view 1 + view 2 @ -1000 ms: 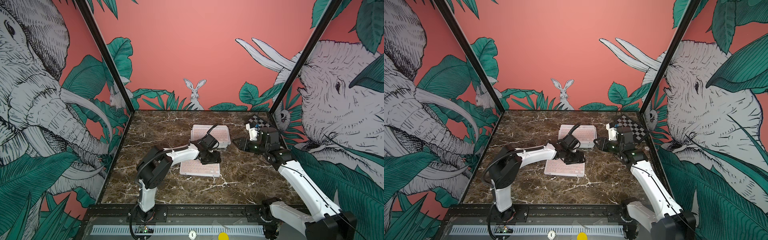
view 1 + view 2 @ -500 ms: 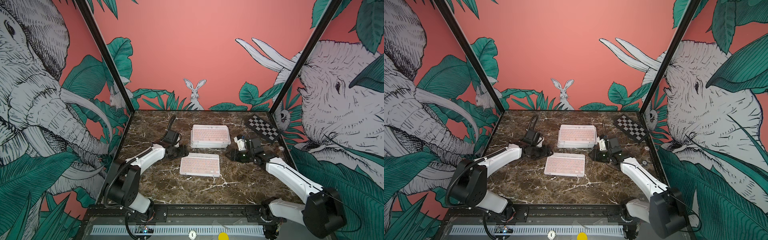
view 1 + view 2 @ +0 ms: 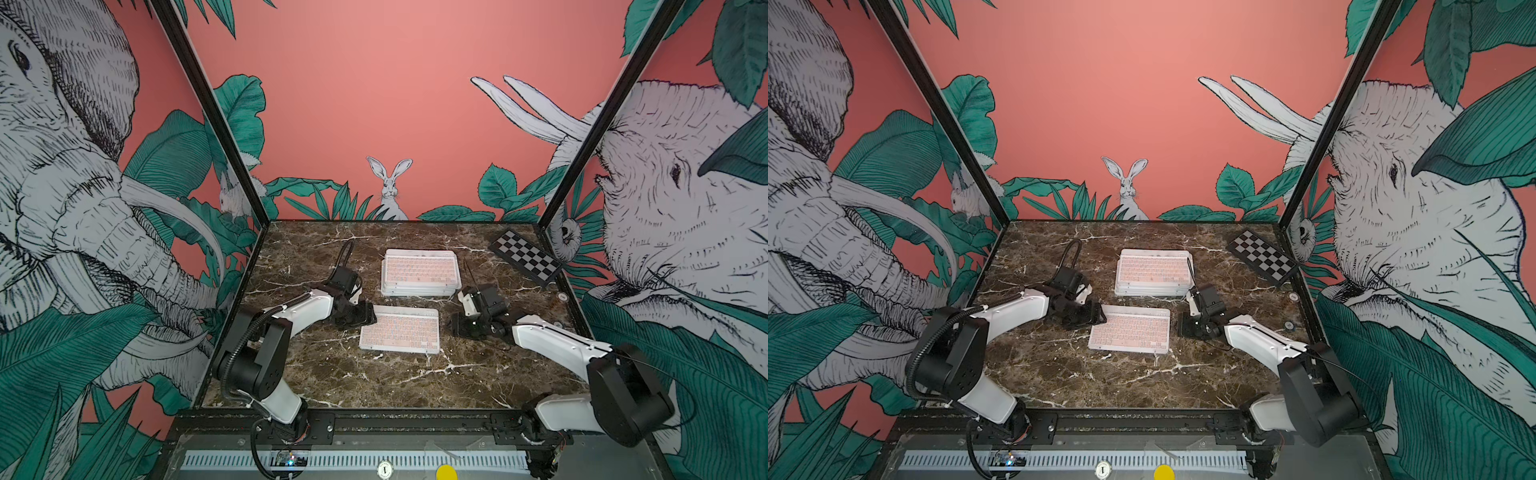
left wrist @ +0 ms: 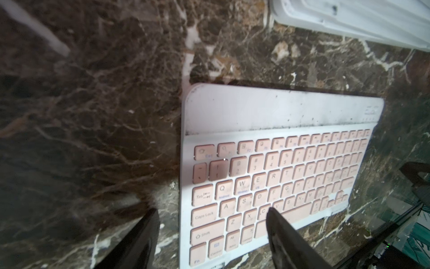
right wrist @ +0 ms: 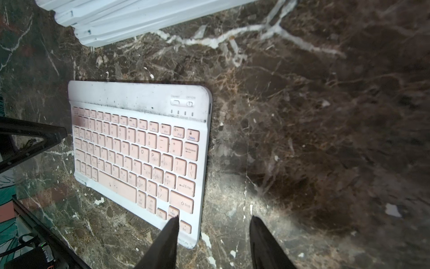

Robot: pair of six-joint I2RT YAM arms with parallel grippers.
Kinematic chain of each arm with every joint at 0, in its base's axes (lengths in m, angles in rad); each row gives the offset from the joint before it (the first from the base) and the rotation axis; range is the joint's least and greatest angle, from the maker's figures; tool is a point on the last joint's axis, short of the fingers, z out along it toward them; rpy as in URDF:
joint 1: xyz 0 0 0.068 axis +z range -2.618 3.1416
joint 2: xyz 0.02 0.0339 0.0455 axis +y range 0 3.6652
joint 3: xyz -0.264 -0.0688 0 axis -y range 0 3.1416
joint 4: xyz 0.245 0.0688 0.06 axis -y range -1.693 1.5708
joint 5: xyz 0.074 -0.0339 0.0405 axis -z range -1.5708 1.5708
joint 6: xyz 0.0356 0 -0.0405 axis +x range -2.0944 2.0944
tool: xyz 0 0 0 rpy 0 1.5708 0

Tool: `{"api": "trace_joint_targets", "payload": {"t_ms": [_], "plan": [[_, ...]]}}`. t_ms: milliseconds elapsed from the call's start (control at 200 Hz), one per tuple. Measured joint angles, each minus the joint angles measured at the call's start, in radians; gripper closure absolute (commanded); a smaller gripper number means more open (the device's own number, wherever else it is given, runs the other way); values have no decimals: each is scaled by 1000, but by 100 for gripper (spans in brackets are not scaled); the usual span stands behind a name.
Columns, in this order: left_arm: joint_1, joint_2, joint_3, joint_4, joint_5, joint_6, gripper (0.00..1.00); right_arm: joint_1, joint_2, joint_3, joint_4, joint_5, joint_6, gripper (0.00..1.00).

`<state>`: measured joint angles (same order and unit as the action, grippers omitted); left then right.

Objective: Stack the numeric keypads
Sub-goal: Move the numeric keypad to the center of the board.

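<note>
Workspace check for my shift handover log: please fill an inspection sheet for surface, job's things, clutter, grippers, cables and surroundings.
Surface: brown marble tabletop, white veins.
Job's things: loose pink-keyed keyboard flat, apart from the keyboard stack behind it.
Clutter: checkered board, far right corner.
Grippers: left gripper and right gripper open, at the loose keyboard's opposite ends, holding nothing.
Cables: black cable looping off left wrist.
Surroundings: elephant-and-rabbit mural walls.

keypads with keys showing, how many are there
2. The loose keypad lies flat on the table, nearer the front. The top keypad crowns the stack behind it; others lie hidden beneath, too tightly layered to count.
</note>
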<state>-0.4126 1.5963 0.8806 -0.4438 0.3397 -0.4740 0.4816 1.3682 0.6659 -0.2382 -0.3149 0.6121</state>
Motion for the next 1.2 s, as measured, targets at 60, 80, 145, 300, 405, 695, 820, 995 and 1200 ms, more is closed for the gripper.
{"api": "trace_joint_targets", "payload": {"t_ms": [60, 80, 145, 300, 405, 695, 820, 995, 1200], "plan": [[0, 0, -5, 1, 0, 0, 26, 5, 22, 0, 11, 4, 6, 51], [0, 0, -6, 1, 0, 0, 26, 8, 29, 0, 15, 5, 7, 51], [0, 0, -10, 3, 0, 0, 26, 10, 51, 0, 28, 8, 12, 51], [-6, 2, -19, 11, 2, -1, 26, 21, 84, 1, 56, 9, 23, 51], [-21, 6, -18, 23, -1, -1, 26, 25, 89, 1, 75, 9, 32, 51], [-98, 33, 3, 54, -15, -13, 26, 31, 94, 0, 114, 10, 58, 51], [-119, 39, 5, 69, -18, -24, 26, 31, 96, -11, 129, 13, 65, 51], [-137, 43, 7, 88, -18, -39, 26, 31, 96, -27, 123, 26, 65, 51], [-141, 44, 6, 94, -19, -50, 26, 32, 95, -27, 122, 36, 65, 51]]}}
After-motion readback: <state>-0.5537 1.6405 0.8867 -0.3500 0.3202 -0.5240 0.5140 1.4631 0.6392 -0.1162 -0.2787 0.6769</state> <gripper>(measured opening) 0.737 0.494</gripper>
